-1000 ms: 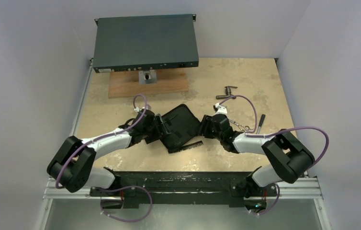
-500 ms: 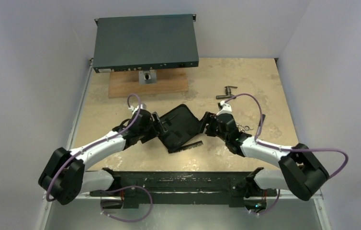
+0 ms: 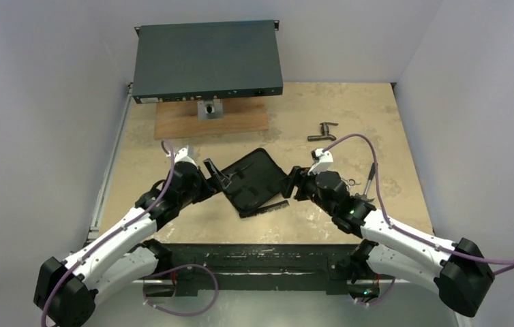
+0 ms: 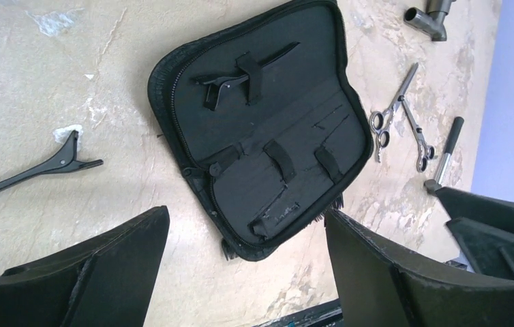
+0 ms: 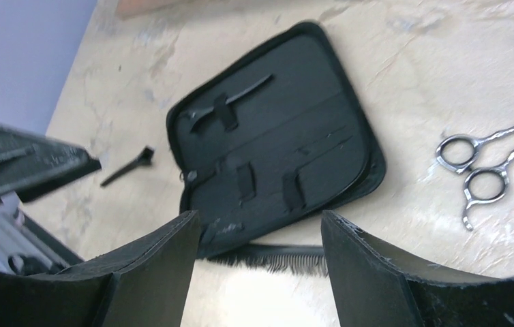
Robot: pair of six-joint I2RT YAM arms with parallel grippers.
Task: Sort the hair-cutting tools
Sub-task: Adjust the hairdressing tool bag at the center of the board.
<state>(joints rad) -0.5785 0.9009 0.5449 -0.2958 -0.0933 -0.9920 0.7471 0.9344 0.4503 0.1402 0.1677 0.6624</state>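
Top external shows me both arms' jaws gaping wide, empty, flanking the open black case on the surface; comb against its near edge, scissors right, clip left.

scissors: right of case; comb: partly under it; clip: left
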